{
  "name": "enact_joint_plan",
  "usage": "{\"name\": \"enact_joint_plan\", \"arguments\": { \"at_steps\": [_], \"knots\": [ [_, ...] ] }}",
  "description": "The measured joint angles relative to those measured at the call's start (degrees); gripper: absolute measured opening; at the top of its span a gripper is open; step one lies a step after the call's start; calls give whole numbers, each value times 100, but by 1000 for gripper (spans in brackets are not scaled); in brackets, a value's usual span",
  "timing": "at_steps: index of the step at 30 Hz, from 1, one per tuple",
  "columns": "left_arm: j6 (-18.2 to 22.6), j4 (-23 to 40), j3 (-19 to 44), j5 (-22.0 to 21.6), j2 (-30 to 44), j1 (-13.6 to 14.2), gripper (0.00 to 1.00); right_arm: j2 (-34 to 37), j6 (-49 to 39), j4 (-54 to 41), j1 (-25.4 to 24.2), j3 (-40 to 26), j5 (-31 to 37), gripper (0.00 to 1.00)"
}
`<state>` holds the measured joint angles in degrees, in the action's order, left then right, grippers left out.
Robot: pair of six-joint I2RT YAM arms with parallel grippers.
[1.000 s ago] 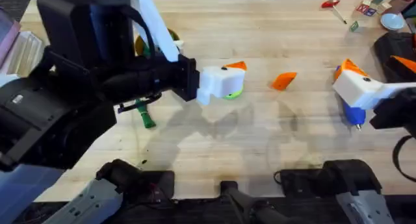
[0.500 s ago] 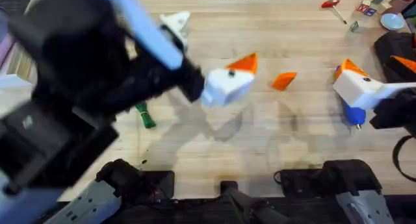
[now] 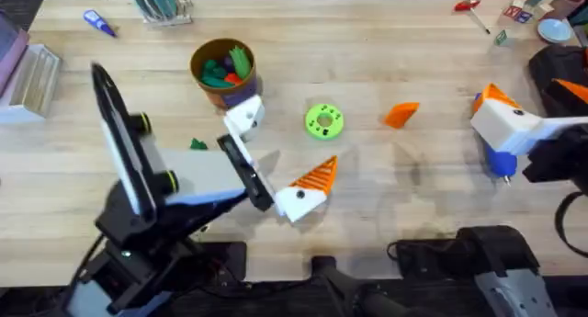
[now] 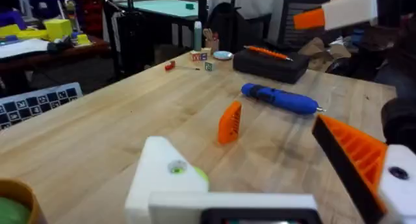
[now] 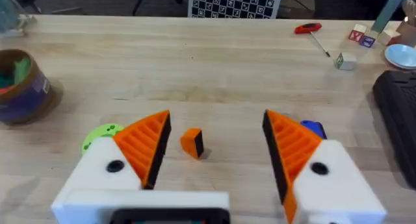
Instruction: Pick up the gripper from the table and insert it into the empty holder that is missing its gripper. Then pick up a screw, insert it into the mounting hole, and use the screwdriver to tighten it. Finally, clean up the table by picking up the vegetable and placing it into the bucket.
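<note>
the left arm's tool (image 3: pixel 274 160) hangs low over the near middle of the pale wooden bench (image 3: pixel 367 50), spread wide and holding nothing: one side is a bare white plastic block, the holder (image 3: pixel 243 116), with no orange tip, and the other is a white block carrying a ribbed orange finger (image 3: pixel 317 175). the small loose orange plastic wedge, the gripper (image 3: pixel 401 113), lies on the bench right of centre, apart from both arms. between it and the holder sits a flat round green disc with holes (image 3: pixel 323 120). the right arm's tool (image 5: pixel 214 146) hovers near the right edge, its two orange ribbed pads (image 5: pixel 144 145) set well apart with nothing between them; in its wrist view the wedge shows farther off, in the gap between them. just under that tool lies the thick bright-blue cylindrical screwdriver (image 4: pixel 279 99), its thin metal tip pointing toward the near edge. the round tan-orange bucket with a blue-purple lower band (image 3: pixel 221 73) stands at the back left, green and red toy pieces already inside. a small dark-green leafy toy vegetable (image 3: pixel 197 144) lies on the bench nearer than the bucket, just beside the left arm. a small red-handled tool (image 3: pixel 471 10) rests at the far right corner.
</note>
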<state>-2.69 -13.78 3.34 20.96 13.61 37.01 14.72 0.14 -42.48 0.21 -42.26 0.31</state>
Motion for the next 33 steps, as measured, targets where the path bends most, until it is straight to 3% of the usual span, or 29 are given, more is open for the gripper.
{"name": "enact_joint_plan", "arguments": {
  "at_steps": [3, 9, 15, 33],
  "knots": [
    [-59, 234, -295, -47, -439, 61, 986, 0, 0, 0, 0, 0, -1, 866],
    [-98, 1143, -298, -130, -1250, 75, 985, 0, 0, 0, 0, 0, 0, 866],
    [-103, 1700, -298, -133, -1341, 101, 986, 0, 0, 0, 0, 0, -1, 866],
    [-103, 1705, -298, -150, -1332, 101, 986, 0, 0, 0, 0, 0, 0, 866]
  ]
}}
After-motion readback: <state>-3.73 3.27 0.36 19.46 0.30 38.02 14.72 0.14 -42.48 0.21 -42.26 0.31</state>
